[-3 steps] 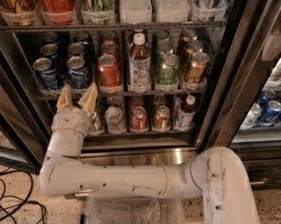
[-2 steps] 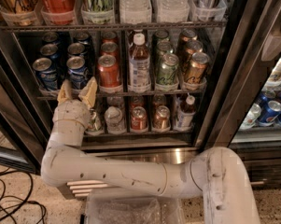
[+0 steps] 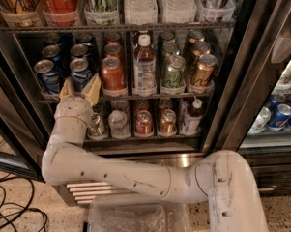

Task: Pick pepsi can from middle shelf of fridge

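Compared with a second ago, the gripper (image 3: 80,88) has risen slightly at the left of the frame, and the arm's elbow sits higher. Its tan fingers (image 3: 93,88) are spread apart, now flanking the base of the front pepsi can (image 3: 80,70). That can stands unmoved at the left front edge of the fridge's (image 3: 244,81) middle shelf (image 3: 150,97), beside a red can (image 3: 112,74).

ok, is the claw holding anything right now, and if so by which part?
Nothing is held. The claw is open at the front edge of the middle shelf. Its fingers are spread just below the pepsi can, not closed on it.
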